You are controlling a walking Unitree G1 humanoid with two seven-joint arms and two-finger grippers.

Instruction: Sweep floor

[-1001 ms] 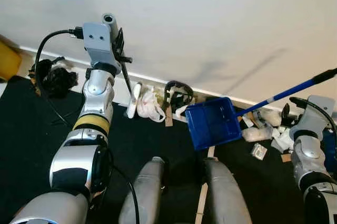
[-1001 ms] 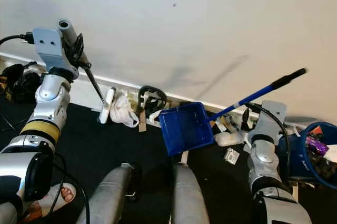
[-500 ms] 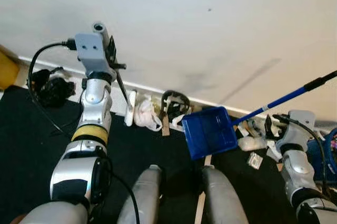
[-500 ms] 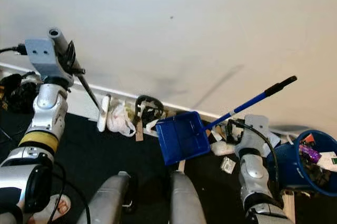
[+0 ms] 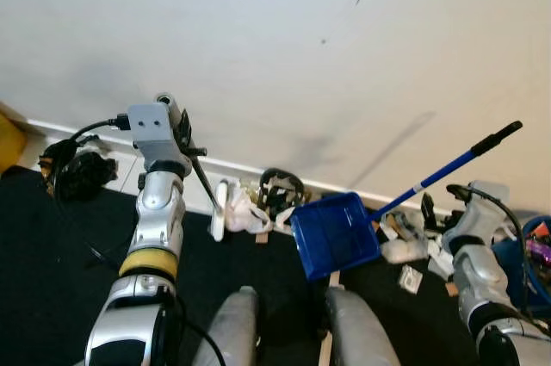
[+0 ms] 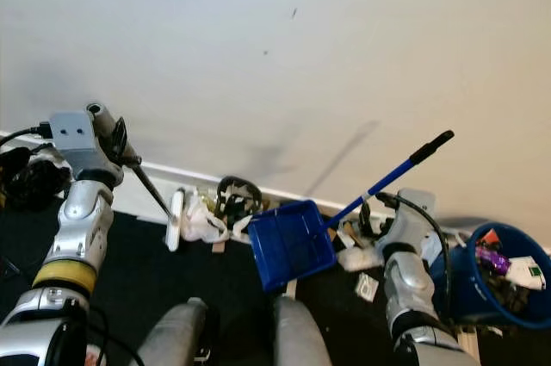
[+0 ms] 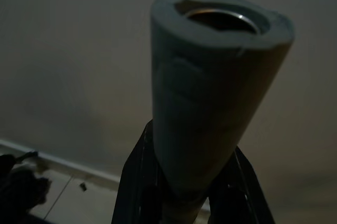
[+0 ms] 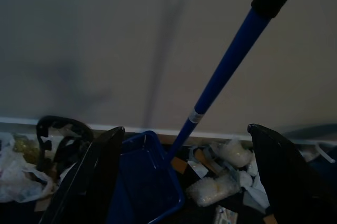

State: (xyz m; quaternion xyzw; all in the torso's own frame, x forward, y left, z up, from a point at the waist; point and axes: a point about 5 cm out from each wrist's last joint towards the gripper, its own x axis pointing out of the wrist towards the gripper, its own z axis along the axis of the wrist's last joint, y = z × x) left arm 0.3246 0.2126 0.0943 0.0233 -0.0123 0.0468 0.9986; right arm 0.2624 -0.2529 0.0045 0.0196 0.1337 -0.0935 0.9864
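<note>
Blue dustpan (image 5: 336,234) sits tilted by the baseboard between two litter heaps, its long handle leaning free beyond my right gripper's (image 8: 184,145) spread jaws. My left gripper (image 5: 191,138) is clamped on the broom handle (image 7: 210,87), head (image 5: 218,208) against the left litter (image 5: 245,211). I'm mid-sweep; next I'd drag that pile right toward the pan.

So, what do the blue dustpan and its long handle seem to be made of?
The blue dustpan looks like moulded plastic: one even glossy colour, with a raised rim. Its long handle seems to be a thin painted metal tube, straight and smooth, though it could be plastic. The black end grip looks matte, perhaps rubber or foam.
</note>
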